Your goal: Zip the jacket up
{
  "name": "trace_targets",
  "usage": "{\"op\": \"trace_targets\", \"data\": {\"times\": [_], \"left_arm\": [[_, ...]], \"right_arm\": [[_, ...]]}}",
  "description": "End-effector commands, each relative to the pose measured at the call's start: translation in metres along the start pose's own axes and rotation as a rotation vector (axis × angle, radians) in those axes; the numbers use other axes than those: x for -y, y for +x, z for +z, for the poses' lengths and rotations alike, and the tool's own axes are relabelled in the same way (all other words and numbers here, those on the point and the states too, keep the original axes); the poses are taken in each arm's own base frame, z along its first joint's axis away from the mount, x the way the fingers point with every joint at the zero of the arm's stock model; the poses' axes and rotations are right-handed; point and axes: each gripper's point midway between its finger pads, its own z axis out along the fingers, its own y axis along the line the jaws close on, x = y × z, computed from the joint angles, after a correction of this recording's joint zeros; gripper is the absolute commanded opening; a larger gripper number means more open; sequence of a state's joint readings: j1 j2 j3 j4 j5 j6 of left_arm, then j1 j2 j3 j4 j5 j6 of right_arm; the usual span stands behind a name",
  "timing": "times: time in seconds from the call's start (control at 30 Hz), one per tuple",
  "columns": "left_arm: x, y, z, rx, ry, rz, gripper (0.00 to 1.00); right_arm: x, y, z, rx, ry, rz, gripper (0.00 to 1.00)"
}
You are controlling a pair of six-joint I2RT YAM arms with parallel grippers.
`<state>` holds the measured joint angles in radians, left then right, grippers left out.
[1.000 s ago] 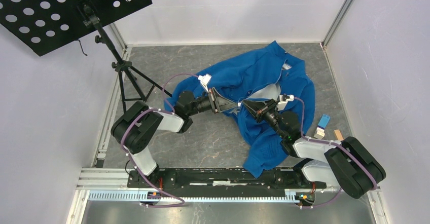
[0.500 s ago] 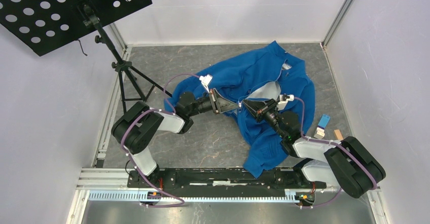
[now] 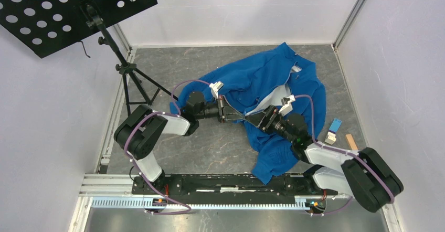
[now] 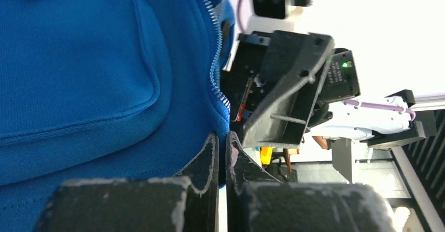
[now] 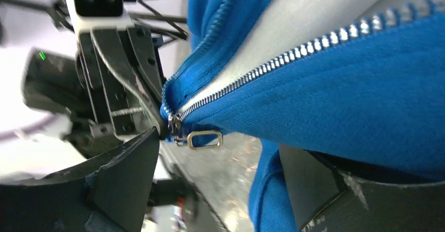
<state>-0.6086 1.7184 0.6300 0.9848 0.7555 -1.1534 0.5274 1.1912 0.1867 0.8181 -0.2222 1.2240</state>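
The royal-blue jacket lies crumpled on the grey table, front open, with pale lining showing. My left gripper is shut on the blue hem just below the bottom of the zipper teeth. Facing it, my right gripper stands open. In the right wrist view the metal zipper pull hangs at the bottom of the zipper, just above the gap between the right fingers, and touches neither of them.
A black perforated music stand on a tripod stands at the back left. A blue card, a white piece and a wooden block lie by the right wall. White walls enclose the table.
My right gripper has opened and moved lower. The left gripper has closed on the jacket's hem.
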Motion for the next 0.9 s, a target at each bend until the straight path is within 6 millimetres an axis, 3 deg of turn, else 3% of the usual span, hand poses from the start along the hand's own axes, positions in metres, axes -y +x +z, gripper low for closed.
{"op": "trace_targets", "data": {"times": [0.0,0.2,0.37,0.53,0.6,0.7,0.87], "left_arm": [[0.023,0.005,-0.008,-0.104,0.057,-0.017,0.02],[0.024,0.008,-0.016,-0.168,0.047,-0.08,0.02],[0.031,0.014,-0.02,-0.22,0.064,-0.087,0.02],[0.039,0.016,-0.026,-0.246,0.086,-0.079,0.02],[0.041,0.018,-0.028,-0.26,0.096,-0.072,0.02],[0.043,0.021,-0.032,-0.277,0.107,-0.067,0.02],[0.043,0.025,-0.038,-0.309,0.121,-0.078,0.02]], "right_arm": [[0.023,0.013,-0.011,-0.169,0.067,-0.49,0.9],[-0.009,-0.001,-0.036,-0.264,-0.004,-0.943,0.98],[-0.041,0.008,-0.052,-0.374,-0.131,-1.07,0.98],[-0.072,-0.021,-0.047,-0.177,-0.171,-1.262,0.98],[-0.082,-0.023,-0.047,-0.065,-0.252,-1.37,0.98],[-0.091,0.002,-0.055,-0.028,-0.469,-1.613,0.98],[-0.091,0.029,-0.055,0.024,-0.615,-1.945,0.96]]}}
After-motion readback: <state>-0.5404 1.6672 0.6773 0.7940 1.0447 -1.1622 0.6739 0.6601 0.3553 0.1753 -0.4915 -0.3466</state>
